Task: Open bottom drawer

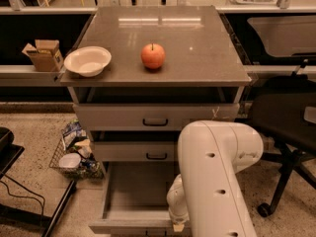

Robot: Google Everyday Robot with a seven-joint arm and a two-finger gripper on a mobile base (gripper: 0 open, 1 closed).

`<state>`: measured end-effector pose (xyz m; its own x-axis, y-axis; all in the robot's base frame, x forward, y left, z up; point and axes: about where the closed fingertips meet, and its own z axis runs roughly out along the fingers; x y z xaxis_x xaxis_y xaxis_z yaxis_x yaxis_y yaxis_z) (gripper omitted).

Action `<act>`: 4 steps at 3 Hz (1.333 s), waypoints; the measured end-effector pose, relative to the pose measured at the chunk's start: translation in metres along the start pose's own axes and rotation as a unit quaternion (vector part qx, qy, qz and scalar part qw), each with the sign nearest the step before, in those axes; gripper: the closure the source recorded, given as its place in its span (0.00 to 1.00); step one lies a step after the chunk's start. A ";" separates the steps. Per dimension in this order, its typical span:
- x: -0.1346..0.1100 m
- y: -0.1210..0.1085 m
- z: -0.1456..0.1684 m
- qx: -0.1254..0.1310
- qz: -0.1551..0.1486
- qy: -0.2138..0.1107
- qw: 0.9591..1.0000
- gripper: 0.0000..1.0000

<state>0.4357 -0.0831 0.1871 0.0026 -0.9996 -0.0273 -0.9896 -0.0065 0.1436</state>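
In the camera view a grey cabinet stands with three drawers under a flat, shiny top; on that top sit a red apple near the middle and a pale bowl at the left edge, well apart from each other.

The top drawer looks slightly open, its small dark handle at the centre of its front; the middle drawer sits just below it and looks closed.

The bottom drawer stands well out from the cabinet towards the camera; its bare grey floor and side walls show, and its front panel runs along the lower edge of the frame.

The robot's white arm fills the lower right, bending down over the right part of the open drawer; the gripper is low at the drawer's front panel, right of its centre, mostly hidden under the wrist; how wide the claw is, and whether it has hold of anything, I cannot tell.

To the left a small cardboard box rests on a shelf just beside the bowl; on the speckled floor a wire basket of packets sits against the cabinet's left side; a dark office chair stands to the right.
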 end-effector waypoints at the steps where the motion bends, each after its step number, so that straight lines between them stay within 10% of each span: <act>1: 0.000 0.000 0.000 0.000 0.000 0.000 1.000 0.62; 3: 0.001 0.001 -0.004 0.001 -0.005 -0.002 1.000 0.01; 4: 0.004 0.010 -0.037 0.014 -0.040 -0.015 0.999 0.00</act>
<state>0.4308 -0.0882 0.2251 0.0770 -0.9948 -0.0673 -0.9901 -0.0842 0.1124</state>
